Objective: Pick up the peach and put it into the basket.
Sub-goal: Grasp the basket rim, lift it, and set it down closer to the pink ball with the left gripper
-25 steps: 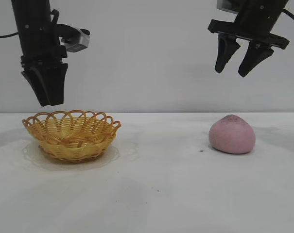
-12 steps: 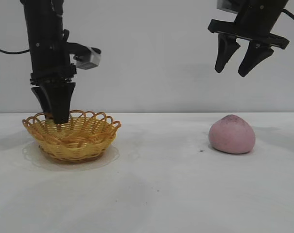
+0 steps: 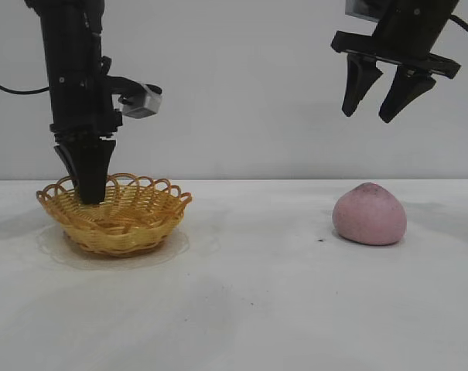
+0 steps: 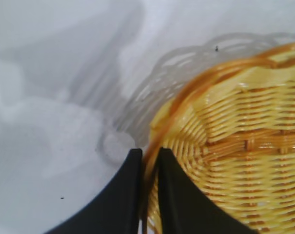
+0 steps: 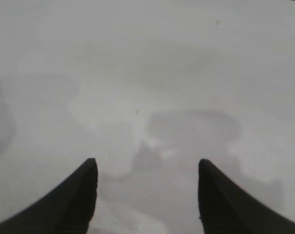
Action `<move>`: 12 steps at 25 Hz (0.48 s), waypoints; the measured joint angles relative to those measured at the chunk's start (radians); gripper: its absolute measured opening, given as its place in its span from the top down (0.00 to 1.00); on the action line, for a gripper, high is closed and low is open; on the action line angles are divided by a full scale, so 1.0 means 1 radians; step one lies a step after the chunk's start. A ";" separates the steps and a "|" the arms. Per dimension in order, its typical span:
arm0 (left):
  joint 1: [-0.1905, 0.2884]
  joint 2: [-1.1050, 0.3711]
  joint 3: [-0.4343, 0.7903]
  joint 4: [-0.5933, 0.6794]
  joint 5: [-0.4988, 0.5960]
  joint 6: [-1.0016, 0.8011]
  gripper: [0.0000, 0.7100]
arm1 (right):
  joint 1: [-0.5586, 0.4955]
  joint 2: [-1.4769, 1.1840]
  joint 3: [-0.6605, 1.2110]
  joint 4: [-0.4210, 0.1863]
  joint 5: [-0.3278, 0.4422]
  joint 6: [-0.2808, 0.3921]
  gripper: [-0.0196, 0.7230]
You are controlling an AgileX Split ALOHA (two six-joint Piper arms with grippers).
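Resting on the white worktop, the peach lies at your right side, with its darker speckled tip turned up and a little to the left. Nothing touches it. You can see the right gripper high above it, well apart from the fruit, with its jaws spread open and pointing down; in the right wrist view the two fingers stand wide apart over the bare worktop.

At your left side you find the basket, yellow-orange and woven, with a looped rim, well apart from the peach. It holds no fruit. The left gripper is down at the basket's left part, and its tips reach behind the rim loops. In the left wrist view the jaws are nearly closed on the basket's rim: one finger is on the outer side and the other on the inner side, and the thin wicker edge passes between them.
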 joint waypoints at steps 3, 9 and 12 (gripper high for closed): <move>0.011 -0.017 -0.002 -0.044 0.002 -0.141 0.90 | 0.000 0.000 0.000 0.000 0.000 0.000 0.40; 0.052 -0.083 -0.002 -0.216 -0.011 -0.392 1.00 | 0.000 0.000 0.000 0.000 0.000 0.000 0.40; 0.054 -0.108 -0.002 -0.237 -0.011 -0.462 1.00 | 0.000 0.000 0.000 0.000 0.000 0.000 0.40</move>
